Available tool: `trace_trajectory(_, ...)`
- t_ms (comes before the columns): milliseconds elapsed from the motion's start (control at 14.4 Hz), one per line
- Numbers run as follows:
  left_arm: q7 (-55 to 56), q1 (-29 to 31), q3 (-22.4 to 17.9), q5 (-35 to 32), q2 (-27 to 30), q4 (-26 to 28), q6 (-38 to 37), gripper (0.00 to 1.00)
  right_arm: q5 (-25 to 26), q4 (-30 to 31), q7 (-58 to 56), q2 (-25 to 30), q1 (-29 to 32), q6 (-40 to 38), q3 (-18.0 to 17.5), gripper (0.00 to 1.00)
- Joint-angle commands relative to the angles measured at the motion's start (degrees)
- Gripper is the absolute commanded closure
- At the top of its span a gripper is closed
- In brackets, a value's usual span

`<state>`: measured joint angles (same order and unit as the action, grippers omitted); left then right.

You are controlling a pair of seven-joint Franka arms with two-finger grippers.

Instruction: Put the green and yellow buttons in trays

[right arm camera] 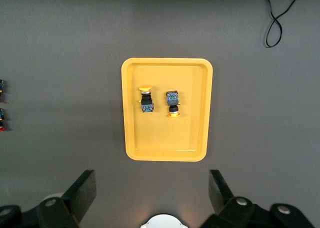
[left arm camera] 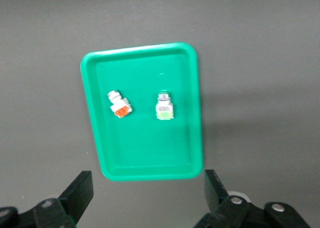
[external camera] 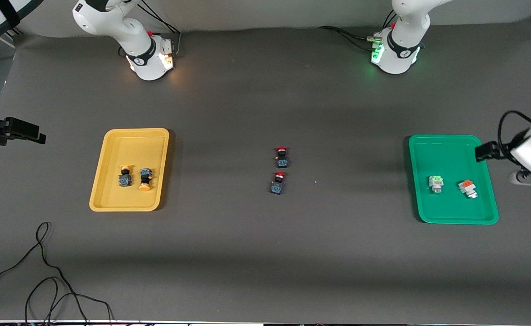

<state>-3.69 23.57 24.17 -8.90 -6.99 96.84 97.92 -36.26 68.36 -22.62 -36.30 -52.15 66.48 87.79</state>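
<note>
You have open worktop between both trays; only 2 red-capped buttons stand at its middle.

No lettering, number or sign can be read anywhere from here. The collars on the two arm bases, the right arm's base and the left arm's base, carry small dark marks, but these are too small to make out as words. The yellow tray, the green tray and the buttons lying in them show only plain colour, with nothing legible printed on them.
</note>
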Motion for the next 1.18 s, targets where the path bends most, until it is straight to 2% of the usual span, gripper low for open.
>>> trace_trajectory(0,6.0,-0.1,5.3,0.4,0.4,-4.8,-5.4,0.01,3.6,-2.4,1.3,2.5,5.0,-0.9,-6.4,0.0)
trace_trajectory(139,6.9,-0.2,6.9,3.1,0.4,-7.3,-6.9,0.01,10.6,-6.2,1.3,6.0,11.3,-0.9,-17.9,0.0)
trace_trajectory(277,7.1,-4.0,4.5,4.3,0.8,-7.4,-7.0,0.01,16.4,-6.4,2.8,10.4,18.0,-0.9,-29.3,0.0)
trace_trajectory(346,7.0,-8.4,-0.4,4.4,0.9,-7.5,-7.0,0.01,19.1,-6.1,5.5,13.1,21.4,-0.8,-35.9,0.0)
trace_trajectory(485,6.9,-22.4,-14.3,4.6,0.9,-7.6,-7.0,0.01,25.6,-5.4,9.3,16.4,26.7,-0.4,-47.3,0.0)
trace_trajectory(554,6.8,-27.4,-19.9,5.1,1.0,-8.0,-7.1,0.01,27.1,-5.0,9.8,17.2,29.4,-0.2,-51.5,0.0)
trace_trajectory(623,6.2,-30.0,-22.9,6.4,1.6,-8.0,-7.5,0.01,28.5,-4.7,11.3,18.1,31.6,-0.1,-55.4,0.0)
trace_trajectory(762,6.1,-30.5,-23.6,6.8,2.2,-8.0,-7.7,0.01,32.1,-1.1,14.2,21.7,36.7,1.3,-63.9,0.0)
trace_trajectory(900,6.1,-30.9,-24.1,6.4,2.7,-7.9,-7.0,0.01,36.2,7.4,16.5,28.4,41.1,5.8,-72.4,0.0)
trace_trajectory(970,6.0,-31.8,-24.9,6.0,2.8,-7.9,-7.0,0.01,37.3,12.0,18.0,31.4,42.9,8.1,-75.8,0.0)
trace_trajectory(1108,5.9,-34.3,-27.8,6.0,3.1,-7.9,-6.5,0.01,39.5,20.1,18.8,36.7,44.1,12.6,-79.7,0.0)
